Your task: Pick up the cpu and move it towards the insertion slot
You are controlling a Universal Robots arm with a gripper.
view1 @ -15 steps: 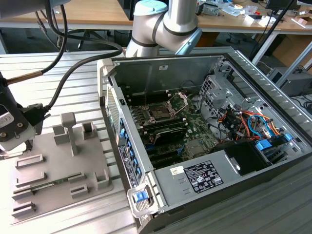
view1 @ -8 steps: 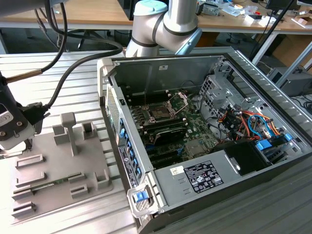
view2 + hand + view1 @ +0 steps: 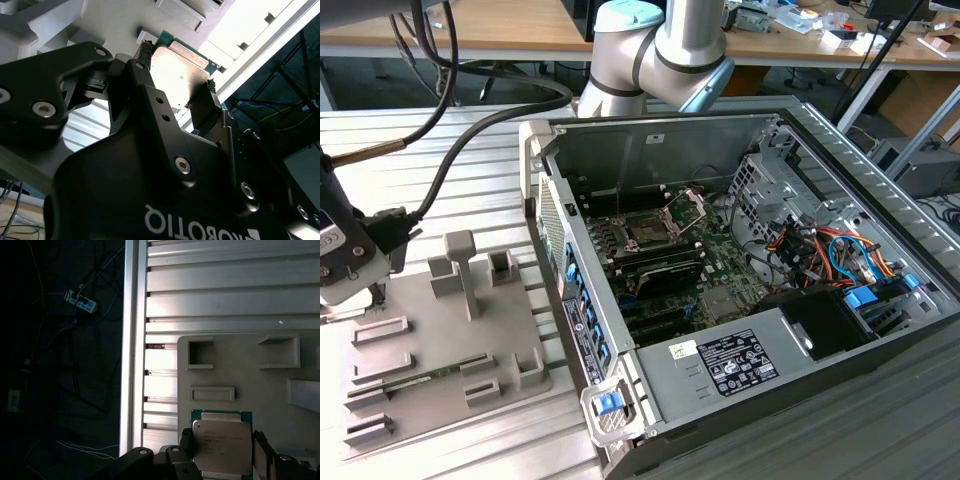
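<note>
The cpu (image 3: 221,446) is a thin square chip with a silvery top on a green board, also seen from below in the second wrist view as the cpu (image 3: 179,75). In both wrist views my gripper (image 3: 222,440) (image 3: 177,70) is shut on it, one black finger (image 3: 260,446) against each side edge. The exterior view puts my gripper (image 3: 365,285) at its far left, over the far-left corner of the grey tray (image 3: 440,340). The insertion slot (image 3: 648,228) is a dark square socket with its silver bracket raised, inside the open computer case (image 3: 800,130) to the exterior view's right.
Upright posts and walled pockets (image 3: 460,265) rise from the grey tray. The case's side wall (image 3: 575,290) stands between tray and socket. The ribbed aluminium table's edge (image 3: 131,340) runs close beside the gripper. Cables (image 3: 470,130) hang from the arm.
</note>
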